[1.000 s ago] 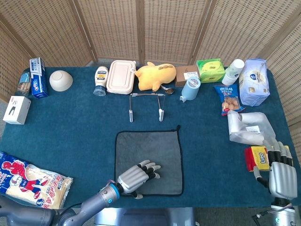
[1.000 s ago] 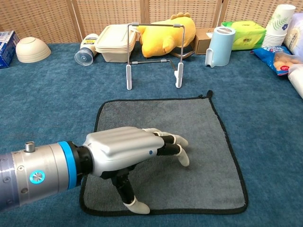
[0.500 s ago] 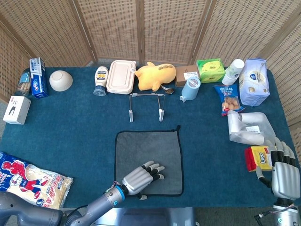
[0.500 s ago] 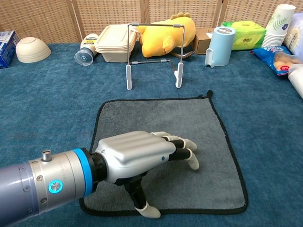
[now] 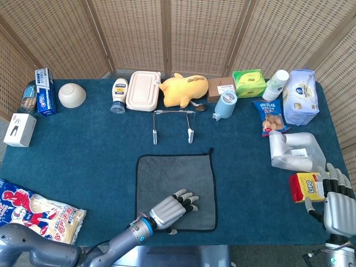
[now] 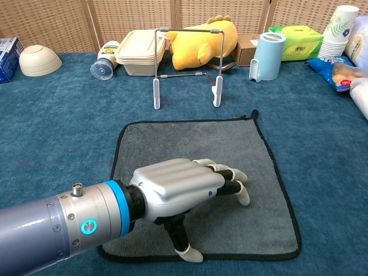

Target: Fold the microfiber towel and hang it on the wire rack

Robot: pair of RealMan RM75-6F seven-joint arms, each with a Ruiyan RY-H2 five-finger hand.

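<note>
Left hand [image 6: 187, 192] slid rightward over towel [image 6: 253, 172].

both views are bright and evenly lit, sharp from near to far. the woven rattan screen [image 5: 167, 33] looks palest at the far right, by the pale blue wrapped pack [image 5: 300, 95]. soft, short shadows sit under the silver left hand [image 6: 178, 192] (a faint sheen on its knuckles). lines bow slightly at the chest view's edges.
</note>
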